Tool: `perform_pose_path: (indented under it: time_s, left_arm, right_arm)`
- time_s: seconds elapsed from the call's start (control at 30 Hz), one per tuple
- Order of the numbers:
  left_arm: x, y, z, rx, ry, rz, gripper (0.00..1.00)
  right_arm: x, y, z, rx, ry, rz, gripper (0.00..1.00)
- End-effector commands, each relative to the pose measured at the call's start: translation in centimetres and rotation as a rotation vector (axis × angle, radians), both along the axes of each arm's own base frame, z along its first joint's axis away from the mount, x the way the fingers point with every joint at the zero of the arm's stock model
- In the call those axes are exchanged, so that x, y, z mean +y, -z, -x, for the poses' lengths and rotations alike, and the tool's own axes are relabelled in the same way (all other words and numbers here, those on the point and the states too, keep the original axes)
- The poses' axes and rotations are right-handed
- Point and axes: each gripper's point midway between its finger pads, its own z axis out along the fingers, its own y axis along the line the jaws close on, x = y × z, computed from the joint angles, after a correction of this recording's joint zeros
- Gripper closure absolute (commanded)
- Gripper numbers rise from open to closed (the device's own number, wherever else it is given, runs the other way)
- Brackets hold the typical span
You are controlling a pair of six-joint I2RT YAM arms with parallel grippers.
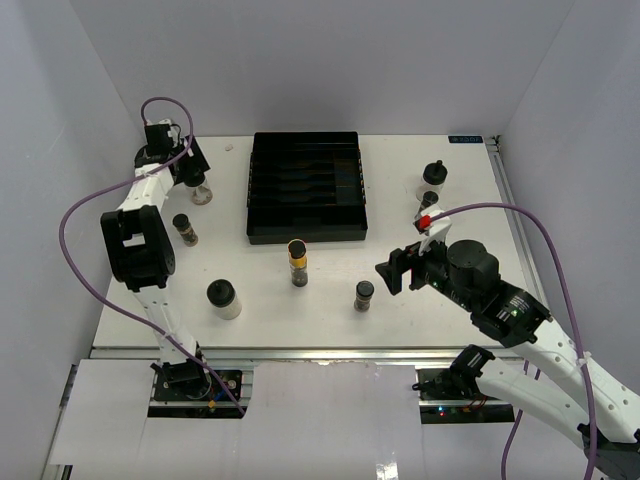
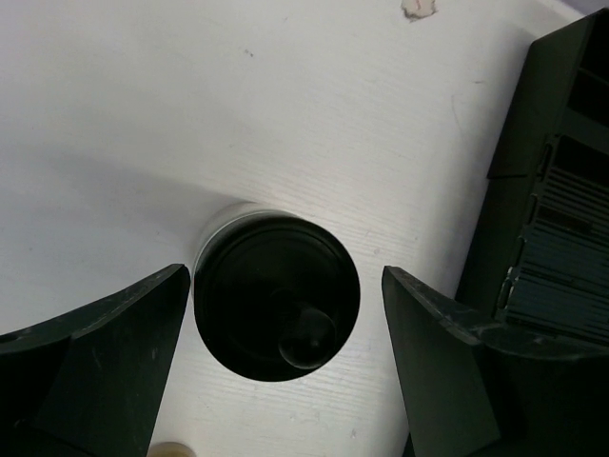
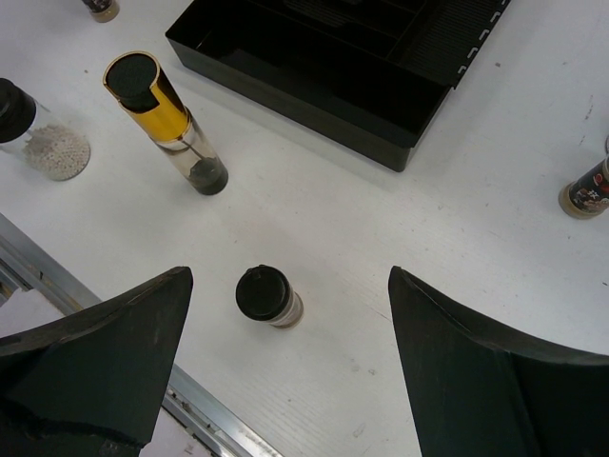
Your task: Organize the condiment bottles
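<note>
You are only starting: no condiment bottles (image 1: pixel 223 298) are sitting in the black tray (image 1: pixel 306 188); all are standing on the table around it. Your left gripper (image 2: pixel 284 276) is spread, straddling a black-capped bottle (image 2: pixel 276 305) left of the tray without clamping it. Your right gripper (image 3: pixel 290 276) is hanging unclenched above a small dark jar (image 3: pixel 269 295) on the tray's near side.

I read black plastic slotted tray (image 1: pixel 306 190) lying flat at far centre of white tabletop (image 1: pixel 300 310), square to its edges, long slots running left to right. Silver metal rail (image 1: pixel 300 352) borders near table edge. Small blue label (image 1: pixel 465 139) at far right corner. Left wrist feed gives me tiny pinkish speck (image 2: pixel 417 8) on tabletop, near tray. Plain white walls (image 1: pixel 350 60) enclose the table on three sides.
</note>
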Motion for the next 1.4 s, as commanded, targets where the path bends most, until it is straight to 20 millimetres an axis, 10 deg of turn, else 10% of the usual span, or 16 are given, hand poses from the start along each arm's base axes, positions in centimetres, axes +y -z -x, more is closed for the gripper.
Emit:
perform_pose_path:
  time_s: [0.0,0.37,0.63,1.37]
  left_arm:
    - [-0.1,-0.4,0.0,0.001,0.003,-0.026,0.09]
    - [0.1,0.9,-0.4,0.039,-0.019,-0.119,0.41]
    - [-2.7,0.0,0.0,0.077,0.021,-0.176,0.99]
    - [-6.1,-2.1,5.2,0.101,0.06,-0.198,1.0]
  right_arm:
    - [-0.2,-1.6,-0.1,-0.054,0.003,-0.031,0.1]
    - [-0.3,-1.7,0.0,-0.062,0.002,-0.041,0.1]
    - [-0.2,-1.6,0.0,-0.061,0.005,-0.044,0.1]
    - [-0.7,-0.7,-0.1,-0.046,0.034,-0.038,0.1]
